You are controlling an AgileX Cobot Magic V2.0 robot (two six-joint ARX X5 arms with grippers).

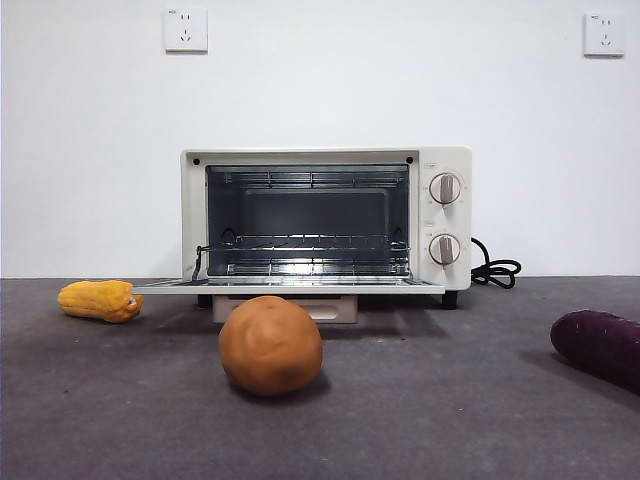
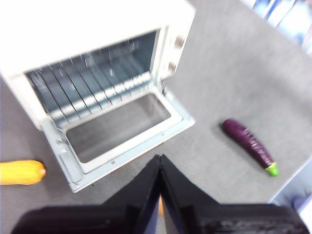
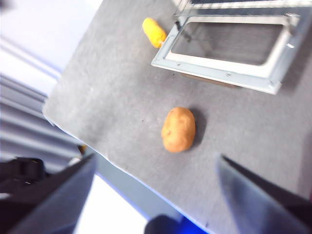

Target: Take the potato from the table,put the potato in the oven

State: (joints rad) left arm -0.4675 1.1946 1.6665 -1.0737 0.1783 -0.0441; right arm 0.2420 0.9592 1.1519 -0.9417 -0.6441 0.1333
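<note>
The left gripper holds its fingers pressed together, empty, short of the oven, whose door lies open to receive. The right gripper has its fingers spread wide, the potato on the table just ahead between them, apparently lined up for grasping.

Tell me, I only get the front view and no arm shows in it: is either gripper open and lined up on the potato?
Observer: The right gripper is open, jaws wide apart. The potato shows between them, untouched, with the gripper well clear of it.
Operator: And the left one?
Observer: The left gripper is shut, jaws pressed together, pointing toward the lowered oven door.
Operator: The purple vegetable is cut off at my edge. What's on its far end?
Observer: The purple vegetable lies whole on the table and ends in a green tip.
</note>
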